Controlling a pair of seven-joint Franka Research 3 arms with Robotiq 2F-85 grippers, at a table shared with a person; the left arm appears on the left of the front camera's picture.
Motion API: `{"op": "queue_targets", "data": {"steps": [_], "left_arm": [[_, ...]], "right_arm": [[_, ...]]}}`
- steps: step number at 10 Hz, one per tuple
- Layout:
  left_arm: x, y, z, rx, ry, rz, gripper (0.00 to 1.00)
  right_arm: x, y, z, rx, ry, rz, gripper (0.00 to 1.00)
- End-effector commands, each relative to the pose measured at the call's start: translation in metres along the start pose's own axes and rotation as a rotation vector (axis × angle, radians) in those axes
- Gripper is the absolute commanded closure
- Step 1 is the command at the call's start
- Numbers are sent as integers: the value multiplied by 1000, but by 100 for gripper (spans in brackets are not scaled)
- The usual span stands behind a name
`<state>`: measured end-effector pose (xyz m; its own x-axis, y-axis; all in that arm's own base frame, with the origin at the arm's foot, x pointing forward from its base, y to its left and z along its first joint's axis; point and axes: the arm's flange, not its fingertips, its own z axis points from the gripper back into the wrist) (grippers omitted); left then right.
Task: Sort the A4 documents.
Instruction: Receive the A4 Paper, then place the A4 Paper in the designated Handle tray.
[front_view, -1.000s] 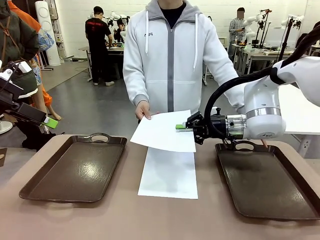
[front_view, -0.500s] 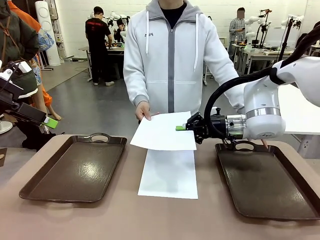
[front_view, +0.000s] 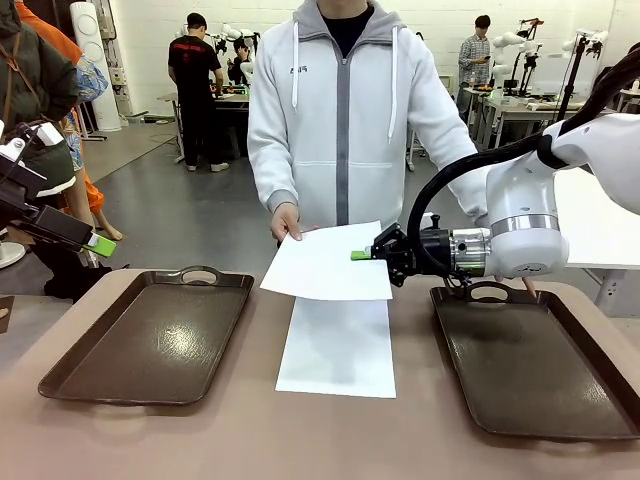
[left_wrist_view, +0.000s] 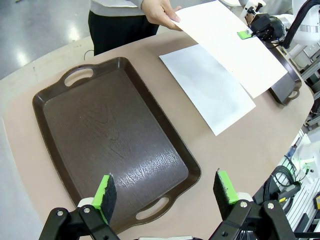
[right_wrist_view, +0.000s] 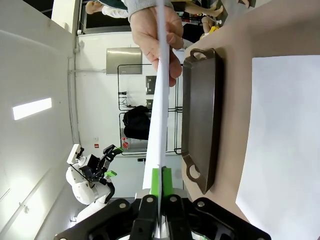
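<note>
- The right claw (front_view: 362, 255) is clamped on one A4 sheet (front_view: 325, 262), which a person's hand (front_view: 286, 220) holds too.
- The left claw (left_wrist_view: 165, 187), wide apart, points toward the left tray (left_wrist_view: 110, 145).
- A second sheet (front_view: 338, 347) lies flat on the beige counter (front_view: 300, 440), between this tray and the right tray (front_view: 530, 370); a grey floor (front_view: 190, 210) is behind.

Beige table (front_view: 250, 440): left tray (front_view: 150, 340), white sheet (front_view: 338, 345) in the middle, right tray (front_view: 530, 370).

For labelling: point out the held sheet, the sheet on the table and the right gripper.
held sheet (front_view: 322, 266), front view, its middle
sheet on the table (front_view: 338, 350), front view, its middle
right gripper (front_view: 359, 255), front view, between fingertips
</note>
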<state>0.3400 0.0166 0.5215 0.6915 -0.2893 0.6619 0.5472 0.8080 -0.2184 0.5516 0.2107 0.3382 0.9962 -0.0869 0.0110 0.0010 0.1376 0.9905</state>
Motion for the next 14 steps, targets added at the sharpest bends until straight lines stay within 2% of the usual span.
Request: {"op": "queue_targets", "data": {"steps": [1, 14], "left_arm": [[0, 1, 0, -11, -4, 2, 0], [0, 1, 0, -11, -4, 2, 0]], "right_arm": [[-1, -1, -1, 1, -1, -2, 100], [-1, -1, -1, 1, -1, -2, 100]]}}
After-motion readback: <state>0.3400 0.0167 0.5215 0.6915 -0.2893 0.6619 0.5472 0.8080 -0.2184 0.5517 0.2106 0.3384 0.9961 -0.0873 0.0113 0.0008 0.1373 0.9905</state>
